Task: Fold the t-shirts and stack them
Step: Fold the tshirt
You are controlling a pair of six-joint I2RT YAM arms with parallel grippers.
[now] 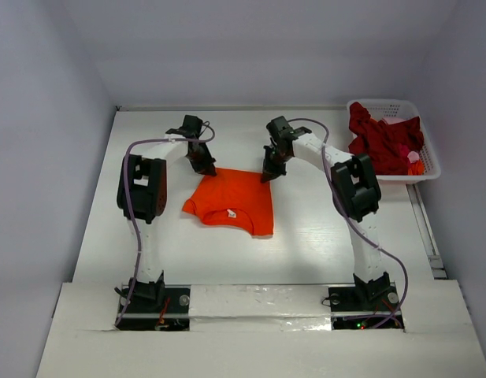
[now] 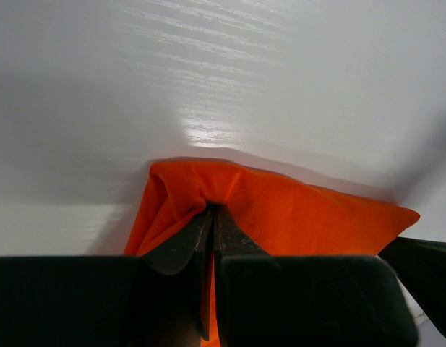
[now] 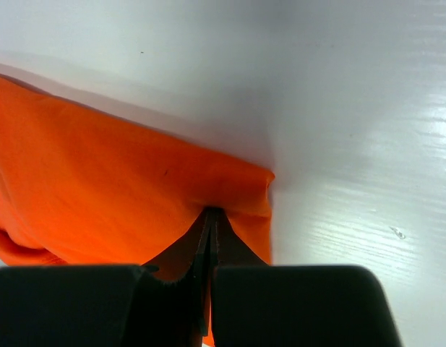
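Left tool [image 2: 213, 210] clenched on the far left corner of the orange shirt [image 1: 235, 201]. Right tool [image 3: 212, 211] clenched on the far right corner of the same shirt. Rest of shirt spread mid-counter [image 1: 306, 236], white label toward the near edge. Red shirt [image 1: 380, 138] heaped in the basket [image 1: 432, 169] at the far right corner.

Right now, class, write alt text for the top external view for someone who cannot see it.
The left end effector and right end effector each pinch a far corner of the orange t-shirt, lying on the white table. A dark red t-shirt sits heaped in a white basket, far right.
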